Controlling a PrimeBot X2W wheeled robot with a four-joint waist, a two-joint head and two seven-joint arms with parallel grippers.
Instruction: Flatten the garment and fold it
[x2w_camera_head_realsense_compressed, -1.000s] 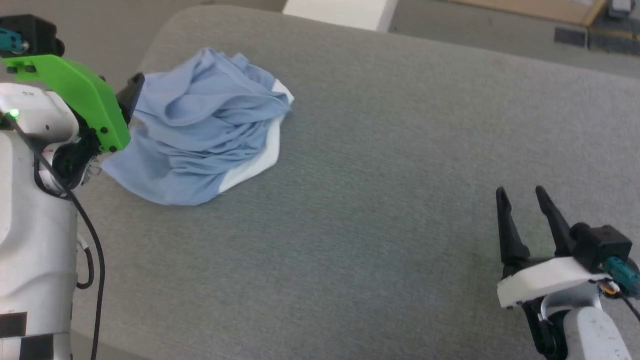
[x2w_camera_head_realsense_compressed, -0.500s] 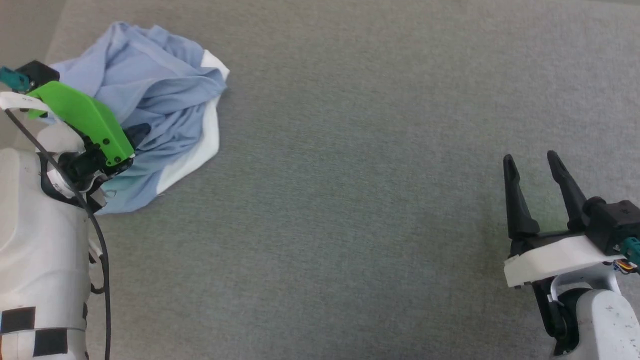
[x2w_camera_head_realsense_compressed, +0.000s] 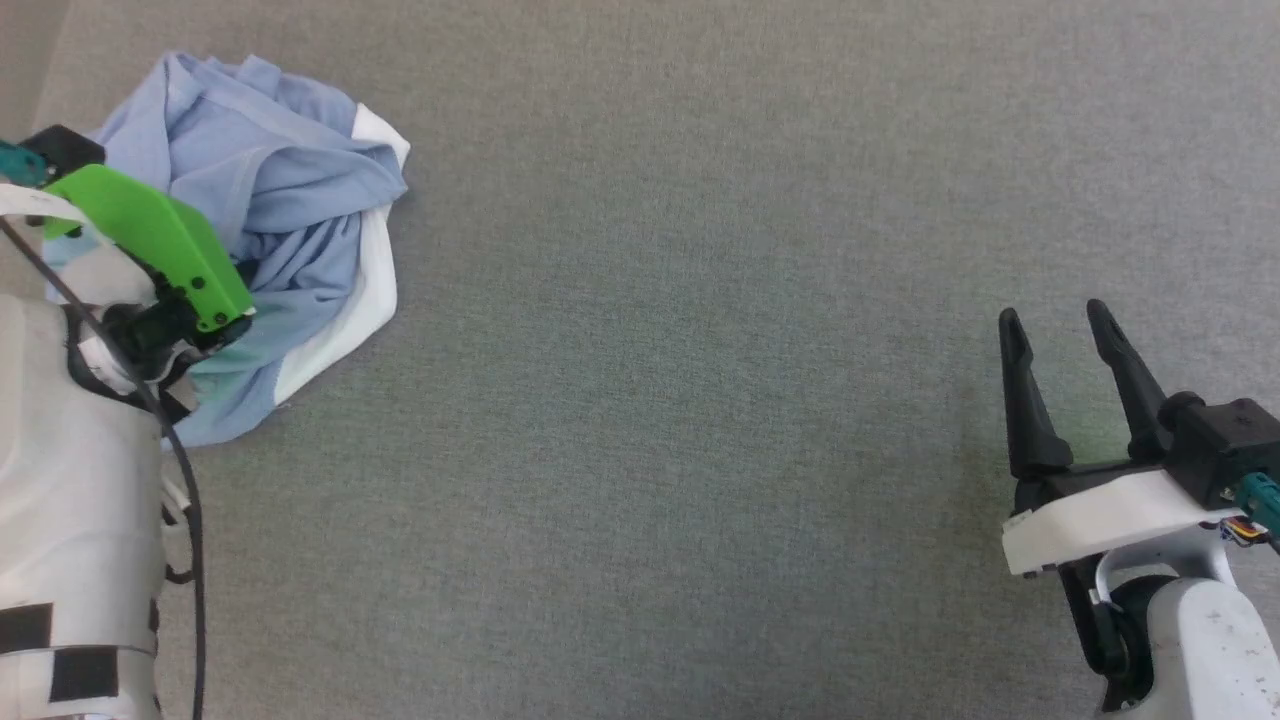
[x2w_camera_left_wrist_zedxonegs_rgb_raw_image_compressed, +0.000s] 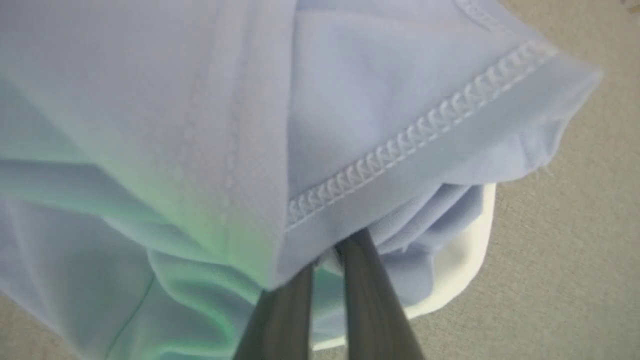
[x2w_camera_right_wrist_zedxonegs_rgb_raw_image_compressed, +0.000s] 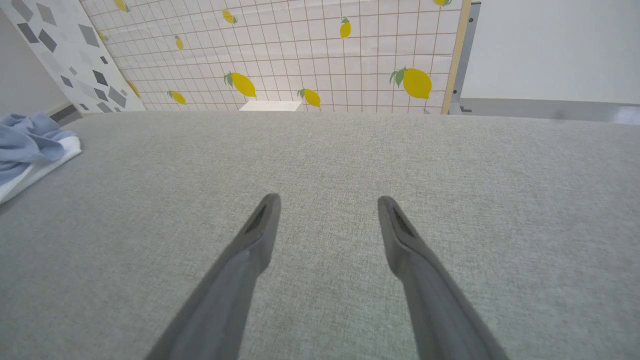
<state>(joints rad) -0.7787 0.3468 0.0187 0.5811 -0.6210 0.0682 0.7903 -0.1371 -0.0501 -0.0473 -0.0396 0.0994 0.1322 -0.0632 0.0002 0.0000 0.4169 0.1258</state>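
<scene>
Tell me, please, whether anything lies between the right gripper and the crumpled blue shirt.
Nothing visible does. Bare grey surface runs from the open right gripper across to the garment, bunched at the far left, where the left gripper is shut on a fold.

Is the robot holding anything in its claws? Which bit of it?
The left claw pinches the blue shirt at a bunched fold under a stitched hem. The right claw is open, holding nothing.
</scene>
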